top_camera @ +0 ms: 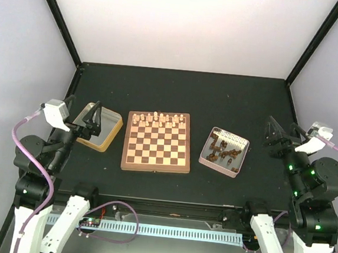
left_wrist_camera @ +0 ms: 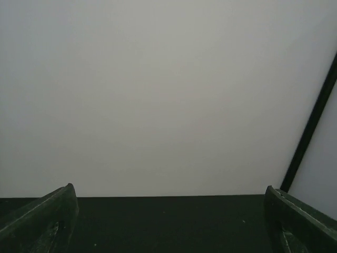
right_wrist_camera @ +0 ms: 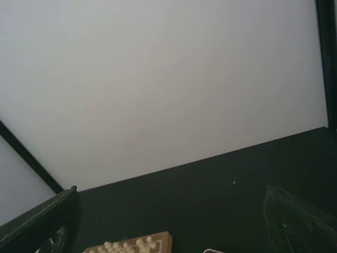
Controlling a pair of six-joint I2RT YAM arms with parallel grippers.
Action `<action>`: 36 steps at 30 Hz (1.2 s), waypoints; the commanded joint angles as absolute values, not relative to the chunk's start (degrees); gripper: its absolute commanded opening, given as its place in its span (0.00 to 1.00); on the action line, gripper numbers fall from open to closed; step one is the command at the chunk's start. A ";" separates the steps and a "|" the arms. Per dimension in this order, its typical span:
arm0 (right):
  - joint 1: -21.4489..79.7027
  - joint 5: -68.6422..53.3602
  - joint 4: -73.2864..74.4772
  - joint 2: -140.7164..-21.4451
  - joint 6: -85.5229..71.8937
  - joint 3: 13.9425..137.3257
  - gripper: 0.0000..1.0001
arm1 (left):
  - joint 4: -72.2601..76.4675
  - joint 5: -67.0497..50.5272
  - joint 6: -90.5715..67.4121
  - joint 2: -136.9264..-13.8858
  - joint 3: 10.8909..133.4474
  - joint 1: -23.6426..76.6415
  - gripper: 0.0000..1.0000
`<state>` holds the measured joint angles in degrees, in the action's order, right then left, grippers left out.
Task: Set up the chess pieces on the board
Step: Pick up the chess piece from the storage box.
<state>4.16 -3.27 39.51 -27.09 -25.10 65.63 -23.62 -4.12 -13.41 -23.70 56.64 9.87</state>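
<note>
At 12 o'clock on the board (top_camera: 156, 152) I see cream pieces (top_camera: 156, 120); dark pieces (top_camera: 226, 152) sit in the tray (top_camera: 207, 145) at 3. Left gripper (top_camera: 94, 115) and right gripper (top_camera: 275, 136) gape, empty.

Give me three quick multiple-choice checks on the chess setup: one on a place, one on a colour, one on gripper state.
1. Where do the dark brown pieces lie?
A. in the yellow-rimmed tin
B. in the pink-rimmed tray
C. loose on the table

2. What colour are the pieces on the chessboard?
A. cream
B. dark brown
C. both

3. How do the left gripper and right gripper stand?
A. both shut on pieces
B. left shut, right open
C. both open and empty

Answers: 1 B, the dark pieces are heaped in the tray right of the board; 2 A, only cream pieces line its far rows; 3 C, both wrist views show spread fingers with nothing between them.
</note>
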 commanded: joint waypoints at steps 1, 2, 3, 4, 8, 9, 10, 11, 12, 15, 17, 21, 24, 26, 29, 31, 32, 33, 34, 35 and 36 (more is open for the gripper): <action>2.54 -11.93 44.19 -27.62 -28.37 66.74 0.95 | -24.53 -13.84 -16.32 -23.77 56.46 7.32 0.98; 2.33 -13.04 44.46 -27.50 -28.97 66.38 0.96 | -24.89 -15.23 -16.65 -23.90 56.32 6.96 0.98; 2.12 -14.45 44.49 -27.39 -29.57 65.82 0.96 | -25.17 -16.73 -16.87 -24.15 56.12 6.62 0.98; 1.98 -16.25 44.30 -27.28 -29.98 65.13 0.96 | -25.39 -18.93 -17.07 -24.29 55.81 6.38 0.99; 1.60 -27.33 42.94 -28.86 -30.19 62.32 0.94 | -22.45 -27.70 -21.58 -23.70 51.11 5.72 0.99; 1.56 -30.18 42.47 -29.57 -30.15 61.43 0.94 | -21.44 -28.35 -23.12 -23.25 49.51 5.61 0.99; 1.47 -32.61 41.98 -30.32 -30.12 60.50 0.93 | -20.63 -28.98 -24.33 -22.88 47.92 5.54 0.99; 1.46 -34.26 41.57 -30.95 -30.21 59.45 0.92 | -20.07 -29.54 -25.18 -22.63 46.32 5.43 0.99; 1.42 -35.88 41.01 -31.60 -30.28 58.31 0.91 | -19.94 -29.69 -25.87 -22.72 44.83 5.39 0.99; 1.43 -37.98 40.24 -34.19 -30.15 55.06 0.89 | -25.40 -29.35 -26.44 -25.28 42.04 5.31 0.99; 1.73 -38.30 39.73 -35.91 -30.13 52.64 0.87 | -30.91 -31.20 -25.41 -28.60 41.25 5.28 0.99; 8.35 -33.71 36.32 -37.80 -32.38 48.59 0.84 | -43.42 -27.59 -24.59 -36.55 40.80 5.62 0.93; 18.39 -24.66 35.44 -41.06 -33.47 48.17 0.84 | -45.39 -23.74 -26.43 -40.68 38.33 6.11 0.85; 22.56 -18.16 35.87 -44.86 -33.64 48.12 0.83 | -45.17 -21.00 -29.64 -43.56 37.39 6.38 0.76; 24.39 -11.50 37.69 -49.11 -33.30 47.56 0.77 | -43.37 -20.80 -34.35 -48.03 36.48 7.67 0.69; 24.77 -6.95 39.17 -51.43 -32.89 46.85 0.73 | -41.34 -19.04 -35.93 -50.87 34.65 8.81 0.68; 24.78 -5.08 39.66 -52.38 -32.62 46.40 0.71 | -40.49 -18.23 -36.41 -52.17 33.84 9.07 0.69; 24.78 -3.74 40.05 -53.59 -32.30 46.06 0.68 | -39.50 -17.55 -36.65 -53.43 32.98 9.24 0.69; 24.77 -2.40 40.37 -54.71 -32.06 45.70 0.66 | -38.36 -17.01 -36.85 -54.57 32.24 9.36 0.69; 24.78 -1.57 40.54 -55.95 -31.81 45.58 0.63 | -37.08 -16.88 -36.91 -55.95 31.53 9.48 0.69; 24.74 -1.02 40.58 -57.01 -31.70 45.55 0.60 | -36.02 -17.07 -36.91 -57.32 31.19 9.69 0.69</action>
